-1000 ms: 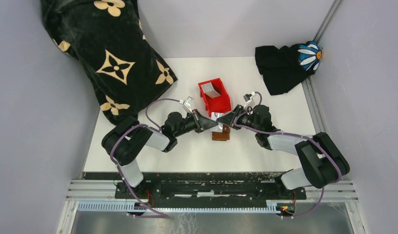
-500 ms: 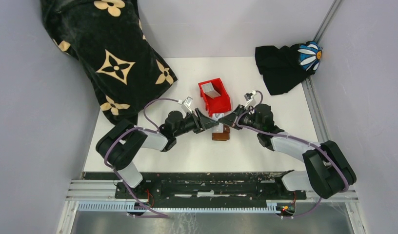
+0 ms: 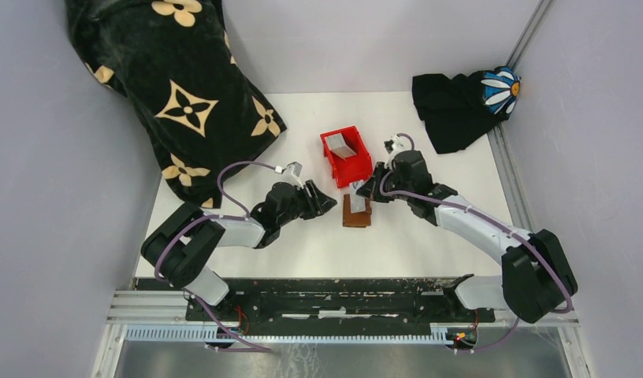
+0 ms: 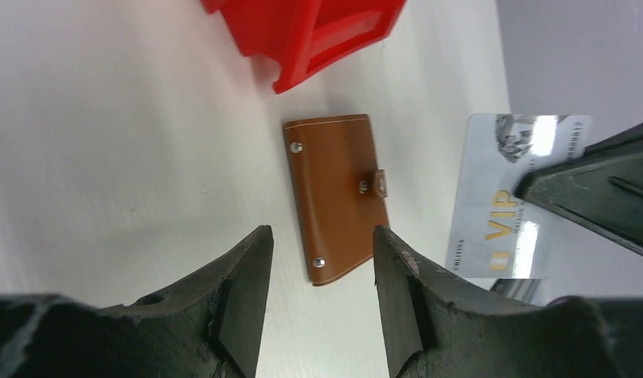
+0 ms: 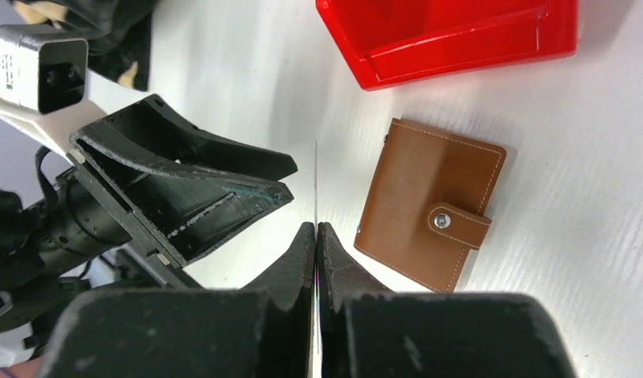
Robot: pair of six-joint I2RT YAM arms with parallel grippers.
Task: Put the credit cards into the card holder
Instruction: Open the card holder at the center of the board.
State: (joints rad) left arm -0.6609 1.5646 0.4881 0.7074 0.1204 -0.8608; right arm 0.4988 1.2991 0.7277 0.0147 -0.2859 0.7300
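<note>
Silvery credit card (image 4: 492, 197) tight in right gripper (image 5: 316, 230); left gripper (image 4: 320, 236) half-spread, empty.

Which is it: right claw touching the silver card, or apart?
Touching. Right wrist view: the right claw shut on the silver card, seen edge-on; left wrist view shows it held.

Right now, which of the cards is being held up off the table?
The silvery VIP card, pinched in the right gripper near the brown wallet. The other grey cards lie inside the red bin, with no gripper on them.
</note>
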